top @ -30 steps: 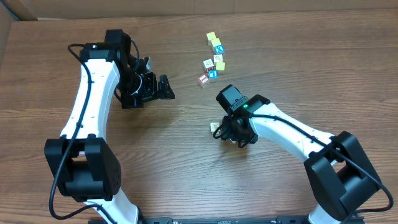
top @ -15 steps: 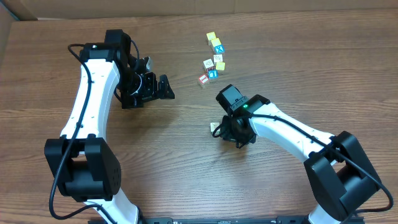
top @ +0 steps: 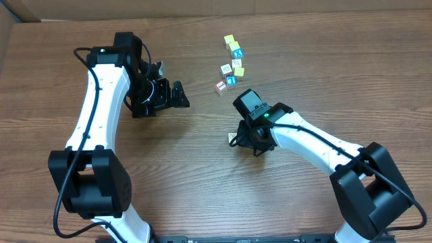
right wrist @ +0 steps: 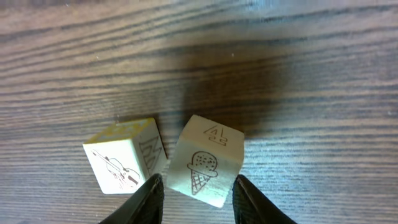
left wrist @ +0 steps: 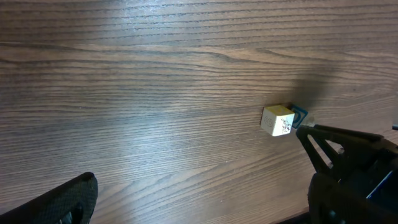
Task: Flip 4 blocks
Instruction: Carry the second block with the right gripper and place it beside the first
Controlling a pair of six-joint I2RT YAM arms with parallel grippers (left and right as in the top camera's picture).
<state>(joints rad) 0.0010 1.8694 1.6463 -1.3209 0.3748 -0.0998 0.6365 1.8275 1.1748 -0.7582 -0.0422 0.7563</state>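
Two small cream blocks lie side by side on the table. In the right wrist view the left one point(right wrist: 121, 163) shows a violin drawing and has a yellow top. The other point(right wrist: 205, 160) shows an ice-cream cone and stands tilted, its lower left edge close to the violin block. My right gripper point(right wrist: 198, 180) is closing on the ice-cream block, with a dark fingertip at each of its lower sides. In the overhead view this pair point(top: 233, 138) sits at the right gripper's point(top: 241, 142) left edge. My left gripper point(top: 174, 94) hangs open, well to the left, holding nothing.
Several more small picture blocks point(top: 231, 64) are scattered in a cluster at the back of the wooden table point(top: 202, 175). From the left wrist view, the violin block point(left wrist: 278, 120) shows beside the right gripper's dark fingers point(left wrist: 323, 140).
My right gripper has edged slightly left and back toward the two blocks, and its jaws have narrowed around the ice-cream block. The left arm has not moved.
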